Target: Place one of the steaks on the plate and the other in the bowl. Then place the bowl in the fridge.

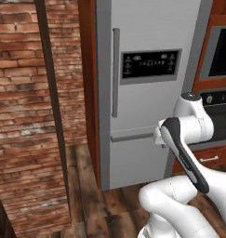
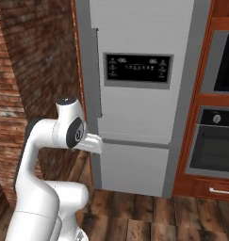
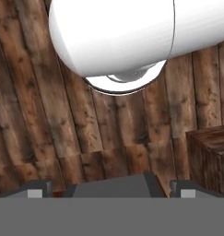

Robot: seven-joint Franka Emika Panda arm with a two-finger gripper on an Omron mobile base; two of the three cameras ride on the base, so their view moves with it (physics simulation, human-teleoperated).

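The fridge (image 1: 147, 88) stands shut between a brick wall (image 1: 21, 116) left and built-in oven (image 2: 215, 141) right; the gripper (image 3: 111, 190) is spread.

1 fridge (image 1: 147, 93), 1 built-in oven (image 2: 215, 146), 1 brick wall (image 1: 21, 116).

The fridge (image 1: 147, 93) is standing shut ahead, its door and long bar handle (image 1: 115, 72) blocking any way to the shelves. A brick wall (image 1: 21, 116) is closing in the left side, and an oven (image 2: 215, 141) in red-brown cabinets is filling the right. Bare wooden floor (image 2: 149, 212) is lying open before the fridge, where the folded arm (image 1: 189, 144) is crowding the space.
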